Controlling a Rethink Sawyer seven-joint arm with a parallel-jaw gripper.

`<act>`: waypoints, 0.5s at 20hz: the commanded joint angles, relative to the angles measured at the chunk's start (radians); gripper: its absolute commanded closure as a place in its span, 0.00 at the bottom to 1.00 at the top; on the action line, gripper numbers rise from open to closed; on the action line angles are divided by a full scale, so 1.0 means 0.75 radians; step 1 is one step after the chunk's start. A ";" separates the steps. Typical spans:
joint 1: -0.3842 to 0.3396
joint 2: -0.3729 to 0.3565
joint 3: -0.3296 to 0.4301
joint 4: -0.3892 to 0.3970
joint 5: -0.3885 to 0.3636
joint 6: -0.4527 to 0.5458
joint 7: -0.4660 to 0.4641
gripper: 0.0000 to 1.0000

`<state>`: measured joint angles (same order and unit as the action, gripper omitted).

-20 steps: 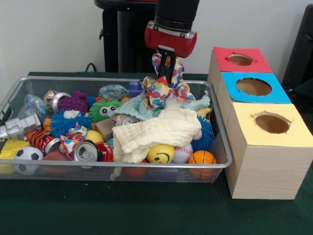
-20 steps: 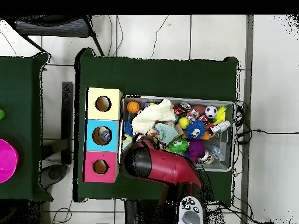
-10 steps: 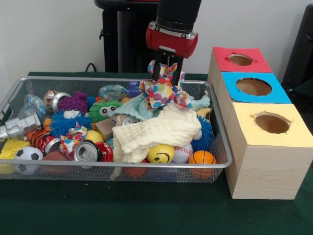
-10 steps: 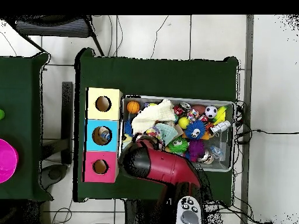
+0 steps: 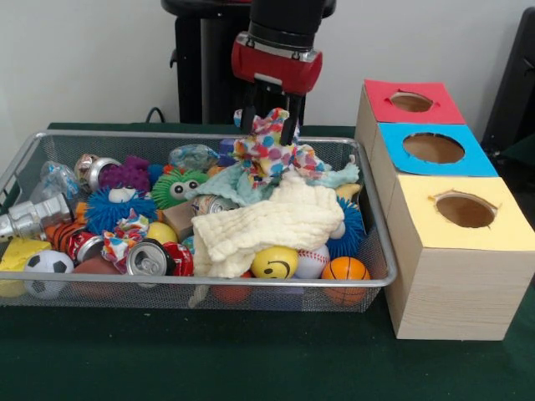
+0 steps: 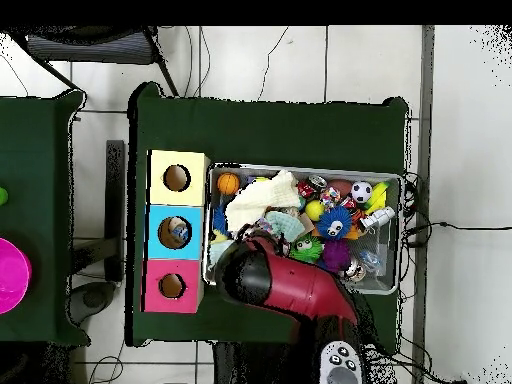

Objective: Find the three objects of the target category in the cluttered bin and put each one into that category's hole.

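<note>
Since a second ago we have released the spotted cloth (image 5: pixel 269 144) and shifted toward the bin's (image 5: pixel 378 251) middle, gripper (image 5: pixel 267 125) spread open above it. One plastic bottle (image 5: pixel 193 156) lies lengthwise along the far wall.

Dark green table (image 5: pixel 251 368) carries the wire bin (image 5: pixel 209 286); the wooden box (image 5: pixel 456 284) apparently touches its side.
</note>
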<state>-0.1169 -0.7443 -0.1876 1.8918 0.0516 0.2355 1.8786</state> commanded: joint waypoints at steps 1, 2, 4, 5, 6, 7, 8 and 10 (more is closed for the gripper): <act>-0.100 -0.148 0.105 0.000 0.017 0.154 0.093 0.00; -0.107 -0.166 0.102 -0.009 0.013 0.184 0.079 0.00; -0.143 -0.198 0.120 -0.006 0.009 0.217 0.049 0.00; -0.159 -0.216 0.126 -0.004 0.007 0.234 0.035 0.00; -0.171 -0.227 0.129 -0.002 0.002 0.236 0.028 0.00; -0.182 -0.238 0.133 -0.017 -0.002 0.250 0.019 0.00; -0.203 -0.245 0.147 -0.017 -0.006 0.245 0.008 0.00; -0.216 -0.252 0.152 -0.039 -0.019 0.265 -0.009 0.00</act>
<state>-0.2264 -0.8782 -0.1746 1.8906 0.0498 0.3008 1.8786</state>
